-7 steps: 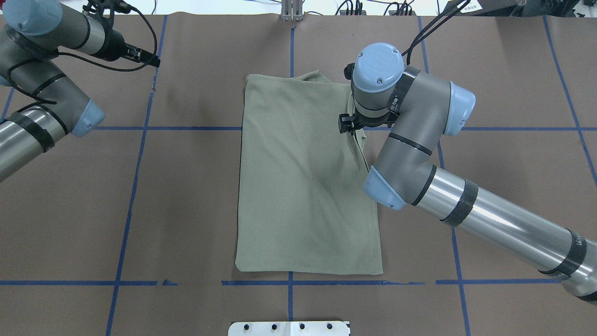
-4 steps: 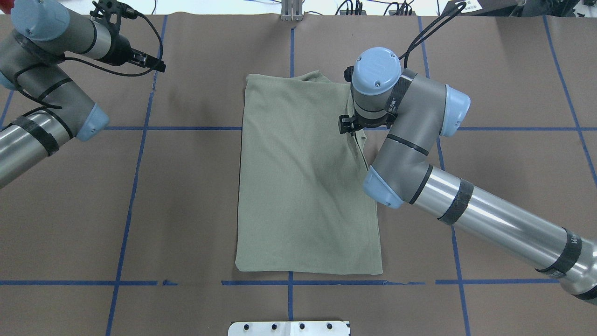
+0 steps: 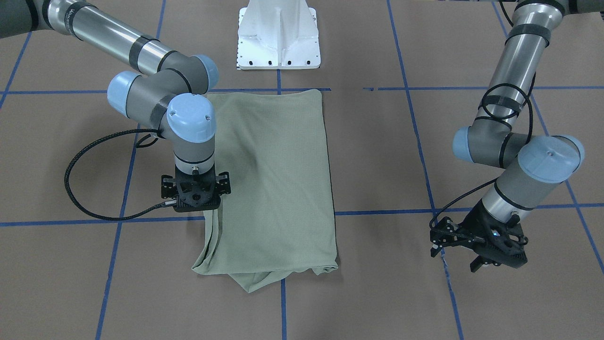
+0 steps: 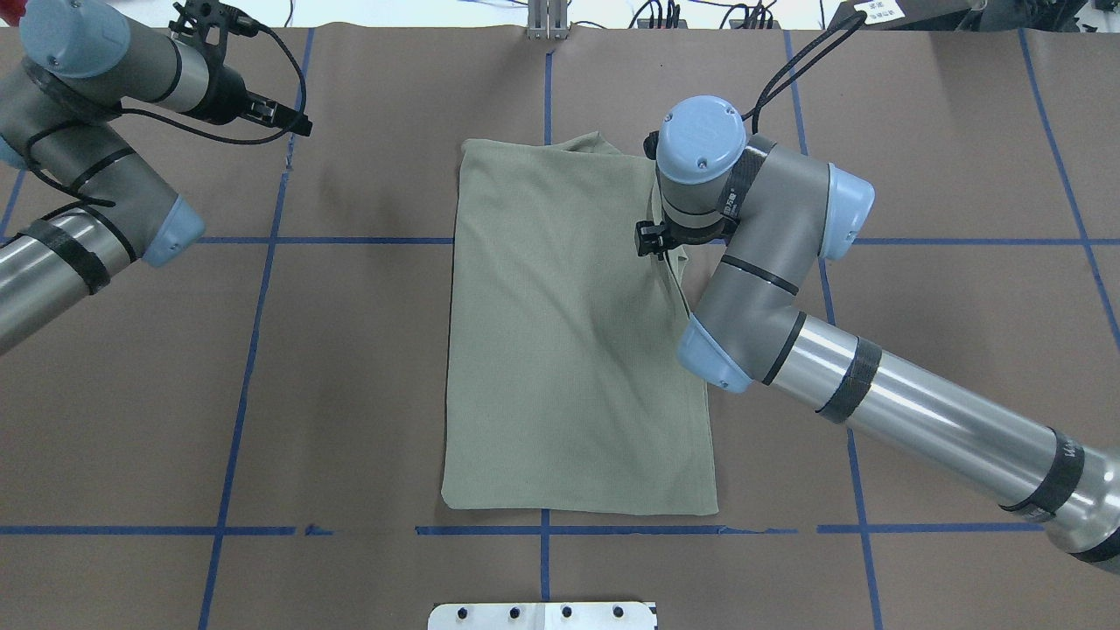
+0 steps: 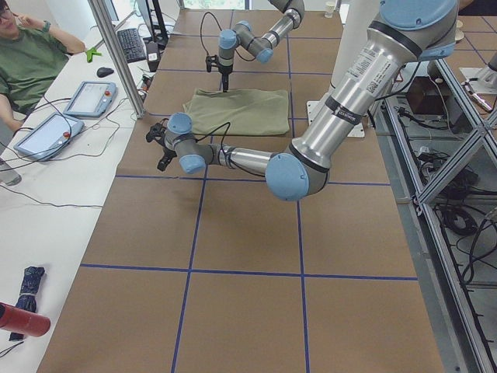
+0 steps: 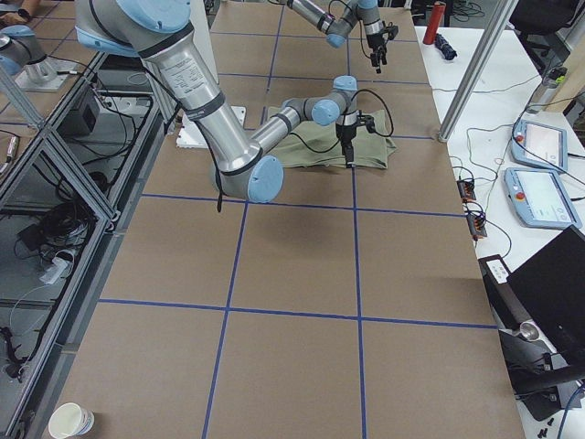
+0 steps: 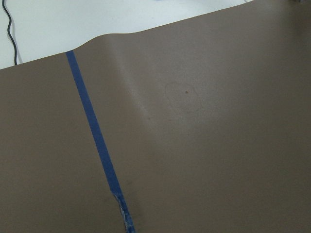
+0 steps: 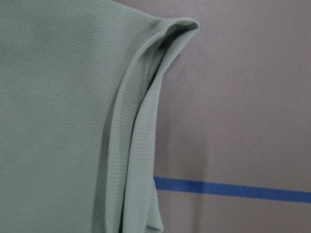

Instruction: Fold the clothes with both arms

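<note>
One sage-green knit shirt (image 4: 569, 367) lies flat at the middle of a brown paper-covered worktop (image 4: 350, 394) that is ruled into squares by blue tape lines (image 4: 254, 350). The shirt is folded to a long rectangle. Its straight hem end lies nearest the white metal pedestal base (image 3: 278, 38), just beside a tape line. At the far end a lower layer pokes out past the top fold.

The right arm (image 4: 919, 420), made of silver tube with grey joints and light blue caps, reaches in over the shirt's right-hand long edge, its wrist turned straight down near the far end. The right pincer (image 6: 348, 157) points down at that edge, where the cloth is gathered into a raised ridge of doubled layers. Its fingers lie outside the wrist view, but they are wide apart, not clamped on cloth.

The left arm (image 4: 79, 227), of the same build, is well apart from the shirt, on the robot's left near the worktop's far edge. The left pincer (image 4: 296, 121) is over bare paper beside a tape line. Its fingers are wide apart.
</note>
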Robot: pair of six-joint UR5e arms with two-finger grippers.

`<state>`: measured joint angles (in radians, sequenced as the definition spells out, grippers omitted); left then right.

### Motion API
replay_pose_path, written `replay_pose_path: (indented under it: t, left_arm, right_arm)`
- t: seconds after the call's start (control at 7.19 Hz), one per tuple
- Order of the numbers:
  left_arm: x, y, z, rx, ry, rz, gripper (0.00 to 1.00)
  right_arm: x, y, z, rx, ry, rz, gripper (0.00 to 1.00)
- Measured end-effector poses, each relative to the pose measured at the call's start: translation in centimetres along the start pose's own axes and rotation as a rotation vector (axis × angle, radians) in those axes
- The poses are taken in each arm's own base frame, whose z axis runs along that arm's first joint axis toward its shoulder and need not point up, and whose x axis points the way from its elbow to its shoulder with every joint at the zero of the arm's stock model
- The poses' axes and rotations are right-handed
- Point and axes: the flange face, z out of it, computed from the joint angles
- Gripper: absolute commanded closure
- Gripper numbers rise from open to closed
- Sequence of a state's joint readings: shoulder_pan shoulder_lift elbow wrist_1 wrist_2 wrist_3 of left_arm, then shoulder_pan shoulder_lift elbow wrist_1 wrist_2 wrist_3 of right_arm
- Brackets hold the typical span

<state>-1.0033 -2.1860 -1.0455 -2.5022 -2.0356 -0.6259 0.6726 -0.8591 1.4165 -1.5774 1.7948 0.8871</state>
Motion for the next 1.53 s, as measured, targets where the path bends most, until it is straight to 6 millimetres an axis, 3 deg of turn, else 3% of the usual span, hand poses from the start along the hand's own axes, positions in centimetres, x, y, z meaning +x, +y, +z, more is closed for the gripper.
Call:
replay_pose_path:
  t: [0.42, 0.7, 0.97, 1.11, 1.25, 1.53]
  left_arm:
    - [0.3, -0.1, -0.1, 0.004, 0.004, 0.002, 0.0]
    - [0.4, -0.2, -0.2, 0.005, 0.005, 0.003, 0.0]
    - [0.6, 0.0, 0.0, 0.002, 0.007, 0.005, 0.0]
    - [0.9, -0.1, -0.1, 0.004, 0.012, 0.008, 0.0]
    - [1.8, -0.3, -0.4, 0.01, 0.022, -0.001, 0.0]
    - [7.2, 0.3, -0.8, 0.005, 0.096, -0.162, 0.0]
  right_arm:
    - [-0.4, 0.2, 0.8, -0.01, 0.007, -0.006, 0.0]
    - [1.4, 0.5, 2.6, -0.028, 0.046, -0.034, 0.0]
    - [7.6, -0.2, 5.0, -0.049, 0.114, -0.133, 0.0]
    - [10.6, -1.4, 4.8, -0.053, 0.122, -0.171, 0.0]
    - [12.1, -2.4, 4.0, -0.057, 0.098, -0.172, 0.0]
    - [11.6, -2.7, 1.2, -0.059, -0.038, -0.071, 0.0]
